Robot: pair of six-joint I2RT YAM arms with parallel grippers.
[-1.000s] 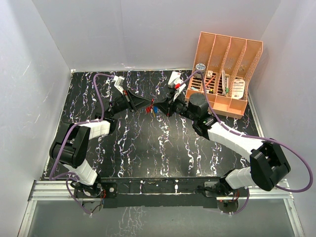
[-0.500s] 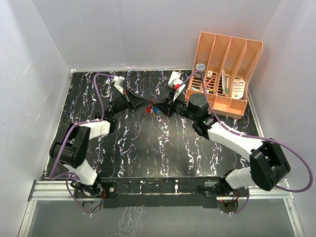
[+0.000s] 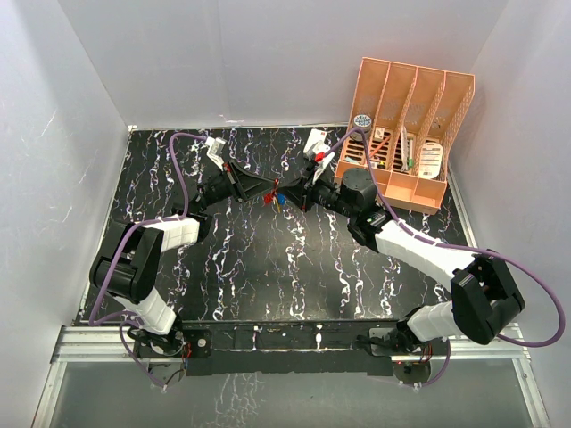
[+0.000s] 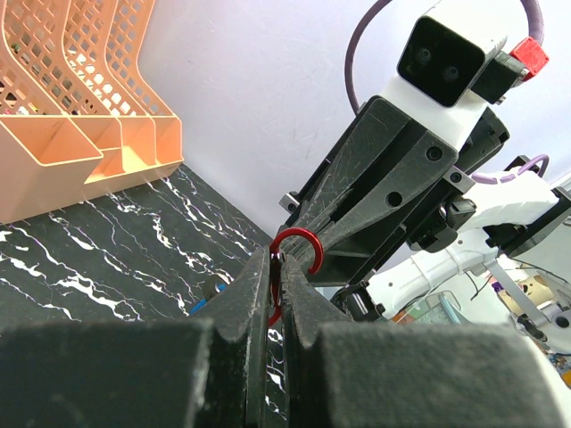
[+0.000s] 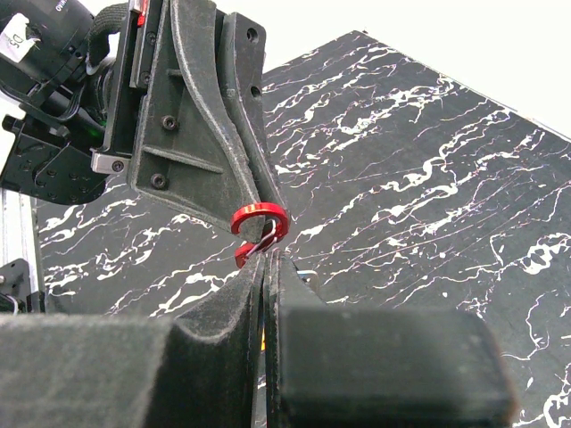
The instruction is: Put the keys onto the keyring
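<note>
Over the far middle of the table [image 3: 259, 267], the left gripper [image 4: 275, 272] clamps the keyring [image 4: 299, 239] by its straight side, with the curved end jutting right. The right gripper [image 5: 265, 260] sits just beside it, pinched on the keyring's red loop.

The overhead camera looks down from behind the arm bases, taking in the whole marbled table [image 3: 268, 285]. Each wrist camera sights closely along its own fingers [image 4: 241, 303] toward the opposite arm; all three views share the red keyring [image 4: 296, 234] between them.
</note>
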